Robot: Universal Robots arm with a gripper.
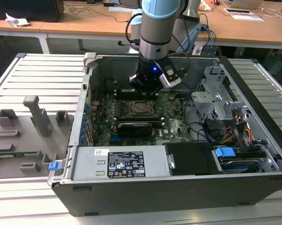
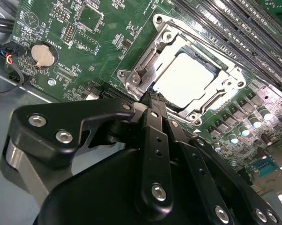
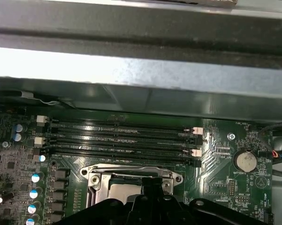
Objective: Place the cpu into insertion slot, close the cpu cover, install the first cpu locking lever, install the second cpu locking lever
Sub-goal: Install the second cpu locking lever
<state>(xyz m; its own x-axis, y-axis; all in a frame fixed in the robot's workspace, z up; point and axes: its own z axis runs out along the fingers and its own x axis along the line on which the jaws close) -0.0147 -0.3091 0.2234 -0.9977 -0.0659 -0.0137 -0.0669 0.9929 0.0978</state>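
The cpu (image 2: 185, 79) lies flat in the insertion slot (image 1: 141, 108) on the green board, its pale metal top showing. The cpu cover (image 2: 165, 33), a silver frame, lies down around it; the cpu (image 3: 124, 190) and cover (image 3: 131, 169) also show in the first wrist view. My gripper (image 2: 152, 98) hovers at the socket's edge, beside one of its corners. Its black fingers (image 2: 156, 126) stand together, shut, with nothing seen between them. In the exterior view the gripper (image 1: 148, 93) hangs just behind the socket, inside the open computer case.
Long black memory slots (image 3: 122, 138) run beside the socket, under the case wall (image 3: 141, 89). A coin battery (image 2: 42, 54) sits on the board. A black card (image 1: 138, 127), cables (image 1: 211, 131), a drive cage (image 1: 216, 101) and the power supply (image 1: 117, 164) crowd the case. A grey fixture plate (image 1: 23, 131) lies outside.
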